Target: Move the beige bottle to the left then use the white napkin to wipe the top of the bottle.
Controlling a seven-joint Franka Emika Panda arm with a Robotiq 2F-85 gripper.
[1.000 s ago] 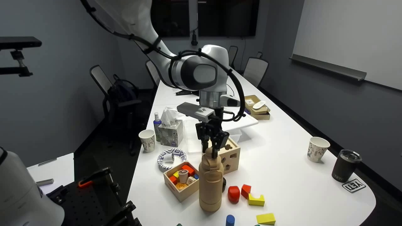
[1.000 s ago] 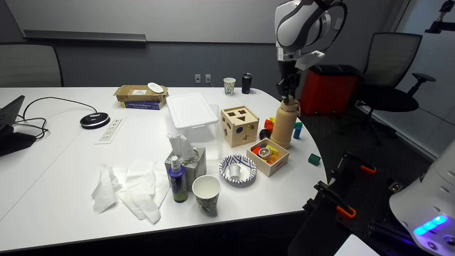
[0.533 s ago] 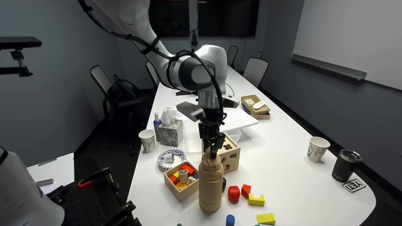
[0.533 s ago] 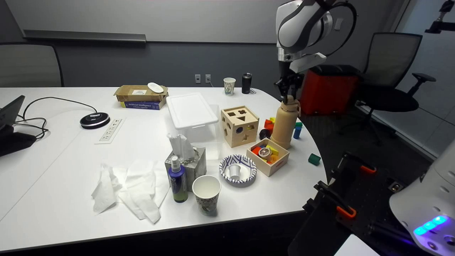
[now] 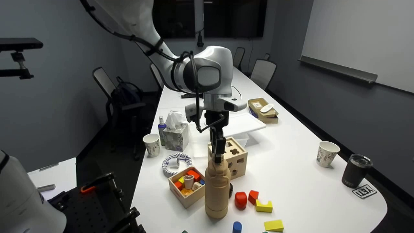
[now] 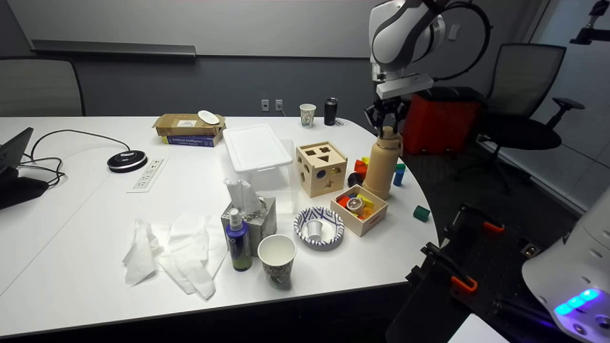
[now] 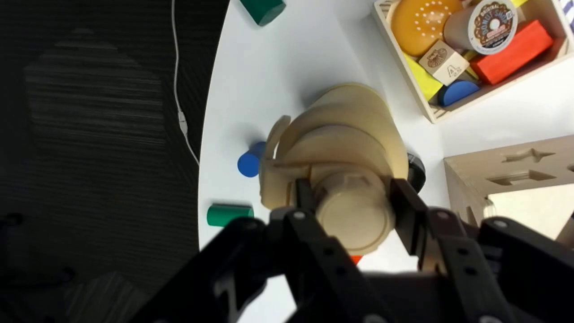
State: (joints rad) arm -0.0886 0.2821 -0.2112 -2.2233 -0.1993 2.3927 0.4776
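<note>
- Compared with a second ago, my wrist [image 5: 211, 102] sits turned further round above the bottle [image 5: 217, 194]; the bottle's body and the wooden box [image 6: 374, 220] stay put.
- The bottle stands upright just beside the wooden box, a strip of table [image 7: 251, 80] showing between them in the wrist view.
- My gripper [image 7: 353, 193] clasps the bottle's cap [image 7: 354, 224] from both sides, with no gap that I can see.
- The cap worries me first: the handle [image 7: 273, 186] keeps its heading while I turn, so I may be unscrewing the cap, and a lift could bring up that alone.
- Gripping so high on something tall, I could make it swing if I start sharply.
- Going left, as I judge it, runs past the wooden box and the cube [image 6: 324, 166] near it; carried too low, the bottle could knock either.
- The napkin [image 6: 188, 252], I take it, is among the white sheets [image 6: 141, 255] well apart from the wooden box, past the tissue box [image 6: 264, 228]; being thin, it may slip or drag others along.
</note>
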